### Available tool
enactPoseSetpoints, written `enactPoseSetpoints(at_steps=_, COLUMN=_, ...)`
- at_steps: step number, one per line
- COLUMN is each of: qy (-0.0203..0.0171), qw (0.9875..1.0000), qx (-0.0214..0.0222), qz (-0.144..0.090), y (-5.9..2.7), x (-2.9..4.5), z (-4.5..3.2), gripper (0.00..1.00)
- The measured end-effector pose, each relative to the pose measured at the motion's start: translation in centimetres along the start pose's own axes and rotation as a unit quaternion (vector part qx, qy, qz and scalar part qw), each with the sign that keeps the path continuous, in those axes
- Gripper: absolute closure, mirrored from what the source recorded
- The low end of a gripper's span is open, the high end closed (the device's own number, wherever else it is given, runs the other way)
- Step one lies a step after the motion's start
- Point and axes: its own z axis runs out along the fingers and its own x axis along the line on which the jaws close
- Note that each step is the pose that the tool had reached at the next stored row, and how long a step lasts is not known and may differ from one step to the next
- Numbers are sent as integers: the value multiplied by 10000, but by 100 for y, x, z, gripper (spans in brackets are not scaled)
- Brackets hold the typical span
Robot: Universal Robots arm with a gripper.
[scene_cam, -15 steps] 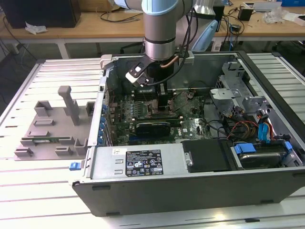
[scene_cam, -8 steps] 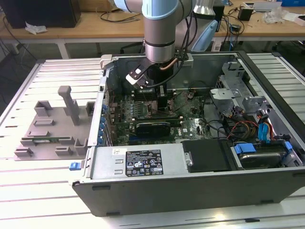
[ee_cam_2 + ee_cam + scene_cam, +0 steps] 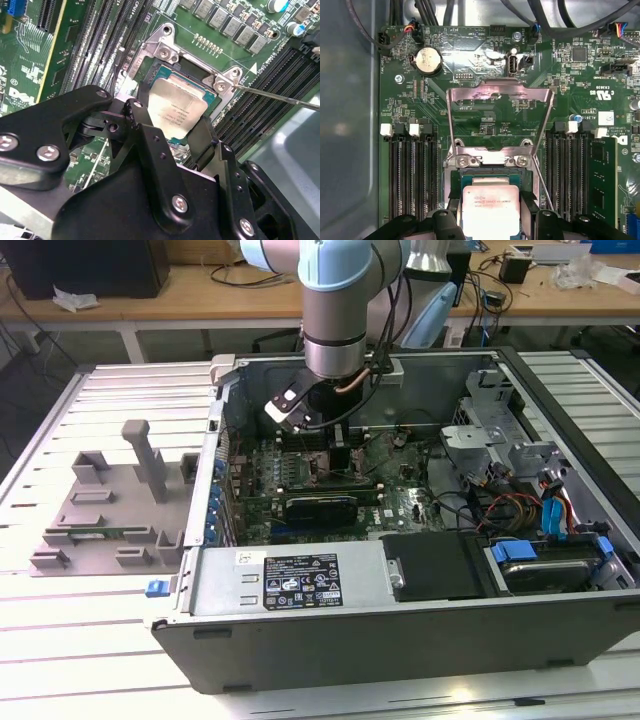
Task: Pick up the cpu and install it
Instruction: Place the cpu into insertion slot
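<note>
The cpu (image 3: pixel 491 209), a small square chip with a dull silver top, sits between my two black fingers, level with the open socket frame (image 3: pixel 490 159) on the green motherboard. In the second wrist view the cpu (image 3: pixel 181 111) lies just over the socket's recess, with a finger (image 3: pixel 142 125) pressed on one edge and the other finger on the opposite edge. My gripper (image 3: pixel 491 216) is shut on the chip. In the exterior view the gripper (image 3: pixel 322 445) reaches down into the open computer case.
The socket's metal load plate (image 3: pixel 500 92) is flipped back and its thin lever (image 3: pixel 280 97) stands free. Memory slots (image 3: pixel 415 175) flank the socket. A long black card (image 3: pixel 320 506) lies nearer the power supply (image 3: pixel 290 582). A grey plastic tray (image 3: pixel 110 510) sits outside the case at the exterior view's left.
</note>
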Motion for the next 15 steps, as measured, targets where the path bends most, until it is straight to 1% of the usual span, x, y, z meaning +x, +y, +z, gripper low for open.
enactPoseSetpoints(at_steps=10, qy=3, qw=10000, qx=-1, qz=13, y=12, x=-1, z=4, gripper=45)
enactPoseSetpoints(at_steps=12, qy=-5, qw=10000, qx=0, qz=17, y=11, x=-4, z=3, gripper=45)
enactPoseSetpoints(at_steps=15, qy=-7, qw=10000, qx=-1, qz=22, y=12, x=-6, z=4, gripper=45)
